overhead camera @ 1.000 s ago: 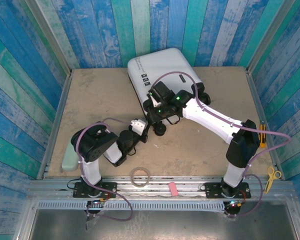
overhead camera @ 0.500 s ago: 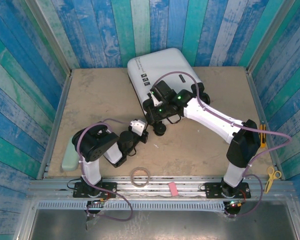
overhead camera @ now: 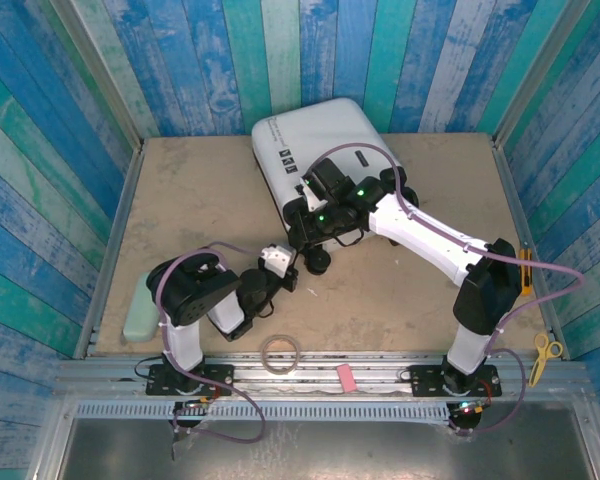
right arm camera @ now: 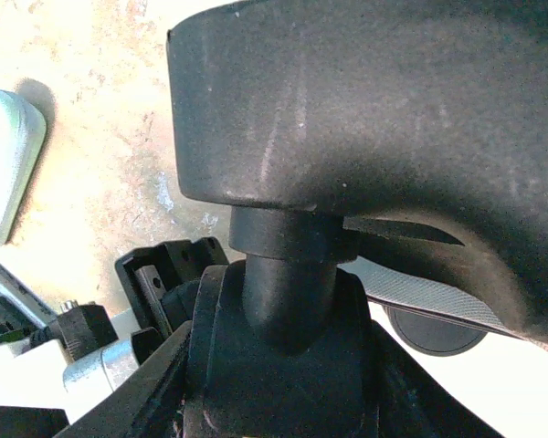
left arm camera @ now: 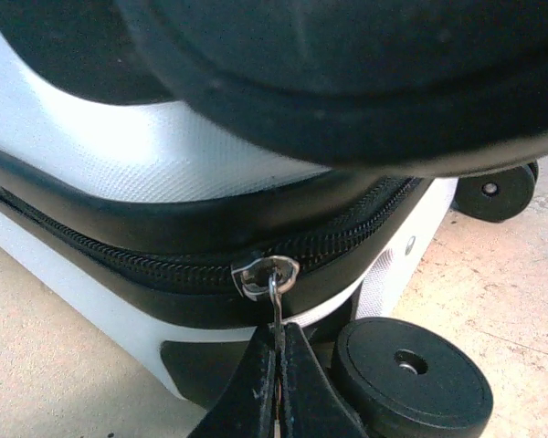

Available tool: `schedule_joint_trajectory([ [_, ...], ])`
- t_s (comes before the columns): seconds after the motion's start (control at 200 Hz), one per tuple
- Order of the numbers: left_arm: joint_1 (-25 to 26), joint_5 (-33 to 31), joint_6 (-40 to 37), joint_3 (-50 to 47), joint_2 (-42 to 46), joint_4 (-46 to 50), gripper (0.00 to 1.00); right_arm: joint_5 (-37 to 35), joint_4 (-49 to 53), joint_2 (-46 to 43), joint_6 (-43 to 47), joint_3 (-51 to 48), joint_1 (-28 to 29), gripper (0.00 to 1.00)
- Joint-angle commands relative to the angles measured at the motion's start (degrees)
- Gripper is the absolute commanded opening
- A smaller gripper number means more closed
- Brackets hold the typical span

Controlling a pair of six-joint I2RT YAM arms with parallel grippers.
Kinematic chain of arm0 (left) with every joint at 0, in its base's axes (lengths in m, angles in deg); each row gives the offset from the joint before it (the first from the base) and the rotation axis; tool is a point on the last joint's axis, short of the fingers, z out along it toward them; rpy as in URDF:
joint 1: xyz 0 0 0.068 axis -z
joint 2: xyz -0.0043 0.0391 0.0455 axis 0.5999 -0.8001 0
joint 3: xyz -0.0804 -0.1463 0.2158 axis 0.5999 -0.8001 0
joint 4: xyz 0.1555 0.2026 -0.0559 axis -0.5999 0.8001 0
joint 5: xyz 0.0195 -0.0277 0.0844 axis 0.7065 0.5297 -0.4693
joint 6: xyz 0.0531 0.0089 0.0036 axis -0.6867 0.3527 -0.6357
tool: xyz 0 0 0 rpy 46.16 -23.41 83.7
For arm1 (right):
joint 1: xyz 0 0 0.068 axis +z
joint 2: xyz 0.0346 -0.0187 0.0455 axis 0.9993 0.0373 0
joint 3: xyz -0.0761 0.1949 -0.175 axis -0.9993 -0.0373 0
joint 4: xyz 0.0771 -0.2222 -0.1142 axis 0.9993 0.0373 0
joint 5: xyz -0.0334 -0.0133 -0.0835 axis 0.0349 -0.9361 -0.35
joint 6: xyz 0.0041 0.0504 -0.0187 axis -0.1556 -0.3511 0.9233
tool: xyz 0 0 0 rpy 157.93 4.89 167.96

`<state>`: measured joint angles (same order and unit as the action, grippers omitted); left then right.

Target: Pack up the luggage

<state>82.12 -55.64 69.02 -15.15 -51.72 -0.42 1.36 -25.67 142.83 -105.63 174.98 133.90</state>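
The luggage [overhead camera: 320, 140] is a white hard-shell suitcase lying shut at the back centre of the table. Its black zipper band [left arm camera: 164, 260] runs along the side, above a black wheel [left arm camera: 411, 376]. My left gripper [left arm camera: 279, 351] is shut on the metal zipper pull [left arm camera: 275, 306] that hangs from the slider [left arm camera: 265, 274]; from above the left gripper [overhead camera: 290, 262] sits just before the case's near corner. My right gripper [overhead camera: 315, 215] is at the case's near edge. The right gripper [right arm camera: 283, 301] is shut on a black post under a wheel housing [right arm camera: 374, 119].
A tape roll [overhead camera: 280, 351] and a pink piece [overhead camera: 345, 377] lie on the front rail. A pale green object [overhead camera: 140, 310] rests at the table's left edge. Yellow scissors [overhead camera: 547, 350] sit outside the right edge. Blue plank walls enclose three sides.
The suitcase has shifted slightly left and toward the front. My left arm has drawn in toward its base after closing on the zipper pull; the right gripper moved a little left with the case.
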Motion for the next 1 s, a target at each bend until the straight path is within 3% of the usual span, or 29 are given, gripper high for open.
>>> schedule_joint_trajectory([
  [0.0,4.1,-0.8,-2.3,1.7,-0.7,-6.3,0.00,6.6,-11.4,-0.4,-2.2,3.6,2.1,0.00],
  [0.391,14.5,-14.4,-6.2,7.2,-7.1,-10.0,0.00,4.5,-18.1,3.6,-7.7,6.0,6.2,0.00],
  [0.656,18.7,-24.6,-4.8,16.2,-9.9,0.4,0.00,1.2,-19.7,6.4,-9.3,8.7,9.5,0.00],
  [0.997,18.8,-24.8,-0.5,22.0,-14.7,4.8,0.00,-1.2,-24.8,10.6,-13.6,10.6,13.5,0.00],
])
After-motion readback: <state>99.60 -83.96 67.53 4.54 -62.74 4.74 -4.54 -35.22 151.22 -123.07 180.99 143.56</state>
